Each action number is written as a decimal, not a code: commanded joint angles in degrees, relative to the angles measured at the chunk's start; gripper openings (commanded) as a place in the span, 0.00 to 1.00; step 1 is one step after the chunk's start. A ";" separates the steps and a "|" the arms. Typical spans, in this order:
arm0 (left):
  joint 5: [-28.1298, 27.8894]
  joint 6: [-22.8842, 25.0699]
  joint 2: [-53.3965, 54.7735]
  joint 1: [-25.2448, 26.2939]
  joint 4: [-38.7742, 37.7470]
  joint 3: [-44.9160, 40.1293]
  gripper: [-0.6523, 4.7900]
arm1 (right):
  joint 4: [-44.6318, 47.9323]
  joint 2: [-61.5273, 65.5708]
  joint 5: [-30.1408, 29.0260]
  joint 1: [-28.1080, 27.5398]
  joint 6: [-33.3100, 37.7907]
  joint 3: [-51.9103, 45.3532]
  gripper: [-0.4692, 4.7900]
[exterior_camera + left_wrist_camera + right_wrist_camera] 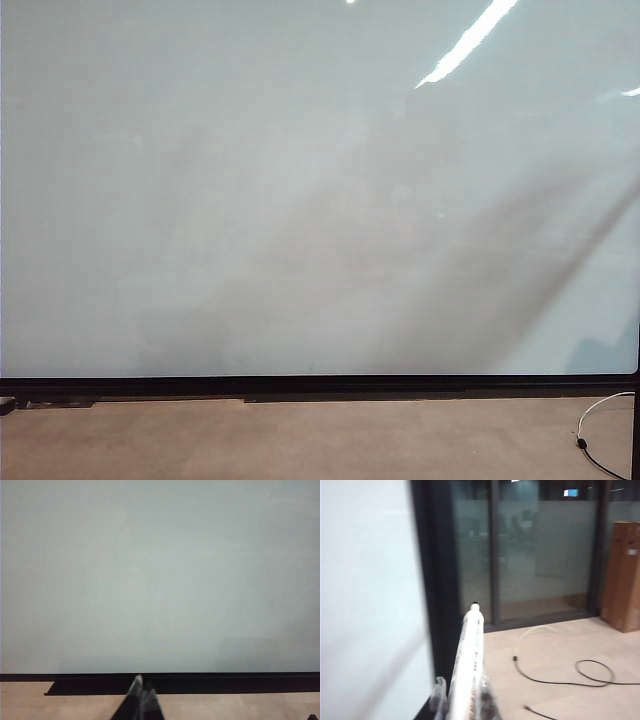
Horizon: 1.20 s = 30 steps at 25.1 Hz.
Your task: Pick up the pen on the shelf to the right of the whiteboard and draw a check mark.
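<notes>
Clamped in the right gripper [462, 705], the pen [468, 665] points past the whiteboard [365, 590] edge toward glass doors, a cardboard box [622, 575] and floor cables [560, 672]. Pickup looks done; next, swing its tip to the blank board. Left gripper [141, 690] idles low, fingertips together.

Exterior cam faces the whiteboard [300, 200] square-on, close; left wrist cam looks at that same board and floor [225, 707]. Right wrist cam sits past its edge, facing glass doors [530, 555].
</notes>
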 commanded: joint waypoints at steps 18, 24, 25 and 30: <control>0.02 0.24 0.00 0.00 0.37 0.17 0.11 | -8.31 -11.69 -4.68 28.35 15.15 -1.27 0.08; 0.02 0.24 0.00 0.00 0.37 0.17 0.11 | -11.15 -10.10 -8.92 31.26 18.27 0.81 0.08; 0.02 0.24 0.00 0.00 0.37 0.17 0.11 | -10.99 -9.40 -9.77 31.82 18.27 1.40 0.08; 0.02 0.24 0.00 0.00 0.37 0.17 0.11 | -11.02 -4.79 -12.90 34.47 18.27 5.53 0.08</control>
